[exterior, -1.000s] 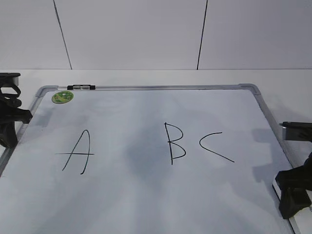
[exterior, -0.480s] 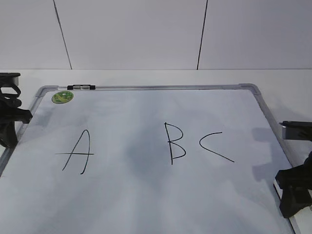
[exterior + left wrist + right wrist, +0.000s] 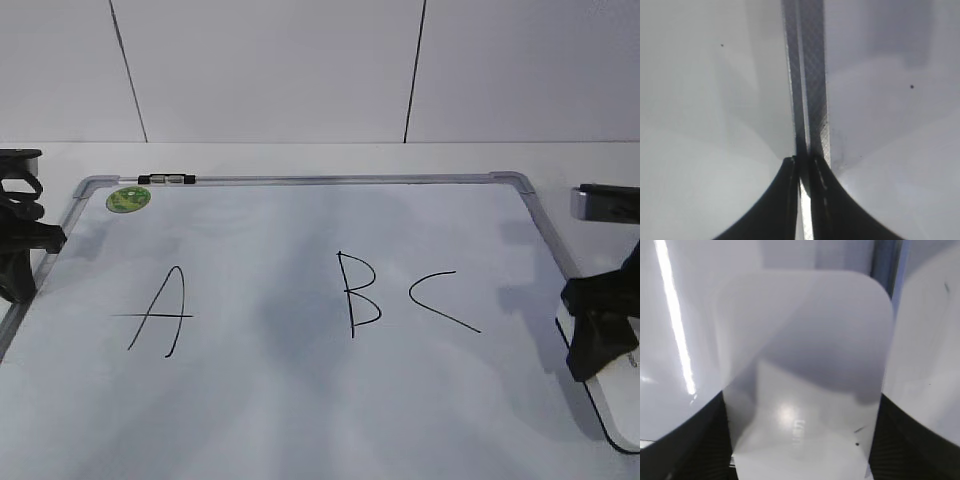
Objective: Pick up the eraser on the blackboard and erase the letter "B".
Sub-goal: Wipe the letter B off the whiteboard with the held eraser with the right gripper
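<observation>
The white eraser (image 3: 805,350) fills the right wrist view, with faint grey lettering on top. My right gripper (image 3: 800,440) is shut on its two long sides. In the exterior view this gripper (image 3: 598,340) holds the eraser (image 3: 620,395) at the board's right edge, tilted, its dark underside edge showing. The blackboard (image 3: 300,400) is a white board with a grey frame. The letter "B" (image 3: 357,293) is whole, left of the eraser. My left gripper (image 3: 15,285) is shut and empty at the board's left edge, over the frame (image 3: 810,75).
An "A" (image 3: 160,312) is on the left of the board and a "C" (image 3: 440,300) lies between the "B" and the eraser. A green sticker (image 3: 128,199) and a small marker (image 3: 166,180) sit at the far left corner. White wall panels stand behind.
My right gripper has risen and come up along the board's right edge with the eraser, which now shows below it. The left arm has not moved.
</observation>
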Robot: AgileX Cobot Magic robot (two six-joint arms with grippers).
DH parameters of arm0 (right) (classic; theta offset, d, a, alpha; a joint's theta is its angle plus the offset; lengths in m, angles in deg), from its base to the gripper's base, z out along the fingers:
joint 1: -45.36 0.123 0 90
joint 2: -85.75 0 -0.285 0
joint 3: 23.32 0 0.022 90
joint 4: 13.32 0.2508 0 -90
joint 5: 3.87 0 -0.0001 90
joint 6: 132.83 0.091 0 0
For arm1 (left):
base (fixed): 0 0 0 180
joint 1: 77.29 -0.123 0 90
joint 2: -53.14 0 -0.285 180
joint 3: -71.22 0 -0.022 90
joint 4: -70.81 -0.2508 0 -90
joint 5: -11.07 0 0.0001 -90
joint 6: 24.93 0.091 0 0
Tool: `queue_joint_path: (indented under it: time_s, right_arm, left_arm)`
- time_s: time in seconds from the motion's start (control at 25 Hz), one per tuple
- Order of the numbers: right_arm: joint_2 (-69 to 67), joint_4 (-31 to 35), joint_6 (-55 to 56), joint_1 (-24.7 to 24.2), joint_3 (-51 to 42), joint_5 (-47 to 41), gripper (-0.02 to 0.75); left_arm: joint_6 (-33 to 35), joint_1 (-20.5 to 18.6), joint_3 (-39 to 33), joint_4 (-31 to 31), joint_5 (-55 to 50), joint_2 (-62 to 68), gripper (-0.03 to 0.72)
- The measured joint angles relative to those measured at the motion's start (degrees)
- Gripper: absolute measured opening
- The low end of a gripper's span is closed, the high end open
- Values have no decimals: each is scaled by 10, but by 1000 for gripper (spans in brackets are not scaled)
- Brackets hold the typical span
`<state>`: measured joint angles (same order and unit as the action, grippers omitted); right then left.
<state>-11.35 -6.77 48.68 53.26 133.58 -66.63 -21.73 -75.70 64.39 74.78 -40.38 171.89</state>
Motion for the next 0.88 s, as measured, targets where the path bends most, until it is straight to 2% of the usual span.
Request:
queue_joint_path:
  time_s: [0.16,0.4,0.52,0.88]
  right_arm:
    - [0,25,18,23,32,-12,543]
    - [-23,32,72,145,84,-16,543]
    - [-53,32,90,183,121,-17,543]
    - [-173,30,102,230,226,-18,543]
  left_arm:
    - [0,0,0,0,0,0,20]
    - [0,0,0,0,-1,0,20]
    - [0,0,0,0,-1,0,20]
    - [0,0,0,0,-3,0,20]
